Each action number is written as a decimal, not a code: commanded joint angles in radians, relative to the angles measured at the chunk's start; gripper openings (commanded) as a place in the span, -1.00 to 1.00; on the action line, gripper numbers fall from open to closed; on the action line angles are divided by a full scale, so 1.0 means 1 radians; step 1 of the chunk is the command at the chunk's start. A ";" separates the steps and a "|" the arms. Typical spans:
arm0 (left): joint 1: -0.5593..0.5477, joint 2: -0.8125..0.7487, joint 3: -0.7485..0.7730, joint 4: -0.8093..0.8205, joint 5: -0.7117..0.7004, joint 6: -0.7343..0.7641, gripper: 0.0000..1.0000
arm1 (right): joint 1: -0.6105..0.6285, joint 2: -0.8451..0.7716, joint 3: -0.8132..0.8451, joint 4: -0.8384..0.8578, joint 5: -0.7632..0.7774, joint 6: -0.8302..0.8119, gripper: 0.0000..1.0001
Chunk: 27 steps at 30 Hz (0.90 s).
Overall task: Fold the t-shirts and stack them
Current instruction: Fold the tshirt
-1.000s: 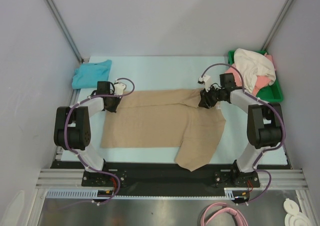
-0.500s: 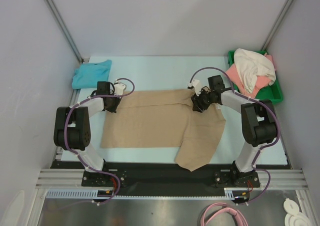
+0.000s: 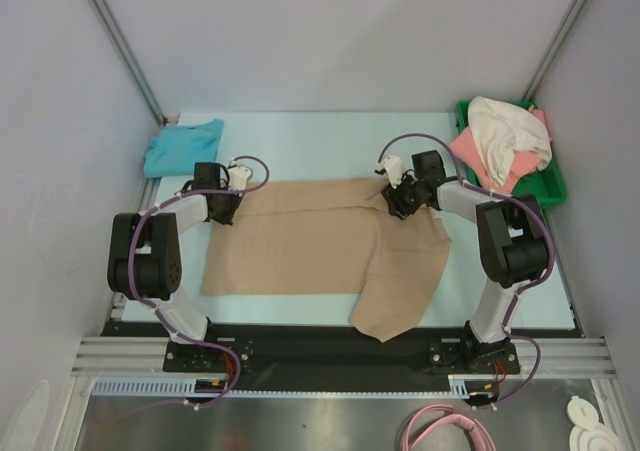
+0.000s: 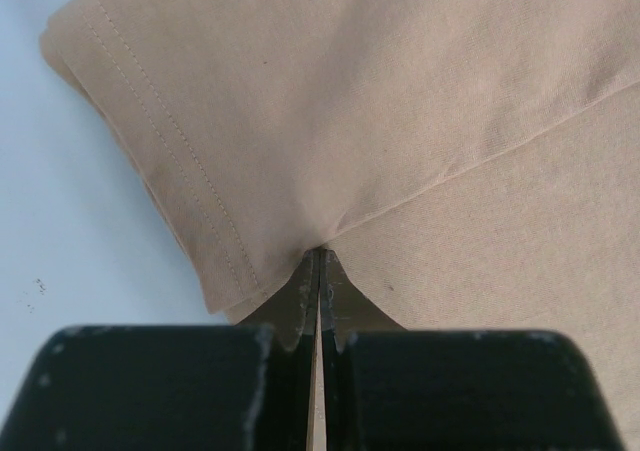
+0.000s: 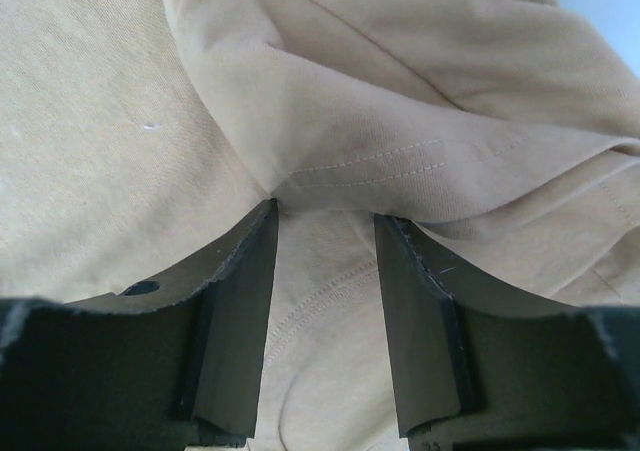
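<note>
**Top view.** Found the tan t-shirt (image 3: 300,241) spread mostly flat across the middle of the pale table (image 3: 330,141), its body wide to the left and its right part doubled over, slanting toward the near edge. Noted the teal-blue t-shirt (image 3: 183,147) folded at the far left corner, well apart. Noted the cream-white t-shirt (image 3: 505,131) heaped over the coral-pink t-shirt (image 3: 470,156) in the green tray (image 3: 548,189) at far right. Placed the left gripper (image 3: 222,214) at the tan shirt's far left corner and the right gripper (image 3: 397,206) on its far edge by the fold. Could not read either jaw gap from up here.

**Left wrist.** Saw the tan t-shirt (image 4: 420,121) smooth, with a double-stitched sleeve hem running beside the bare table (image 4: 60,221). Found the left gripper (image 4: 319,271) pressed tight together, clamped on a pinch of cloth that puckered at the tips.

**Right wrist.** Saw the tan t-shirt (image 5: 100,121) layered, a stitched fold lying across a flatter sheet. Found the right gripper (image 5: 325,221) partly spread, tips at the fold's edge. Saw cloth lying in the gap between the jaws, with nothing squeezed.
</note>
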 commanded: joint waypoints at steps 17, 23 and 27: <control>0.007 -0.028 0.001 0.005 -0.001 -0.023 -0.99 | 0.032 -0.040 0.018 -0.007 -0.070 -0.014 -0.95; 0.007 -0.025 0.004 0.002 0.004 -0.020 -0.99 | 0.063 -0.147 0.031 -0.101 -0.071 -0.009 -1.00; 0.007 -0.022 0.005 -0.001 0.008 -0.020 -0.99 | 0.127 -0.212 0.024 -0.165 -0.045 -0.009 -1.00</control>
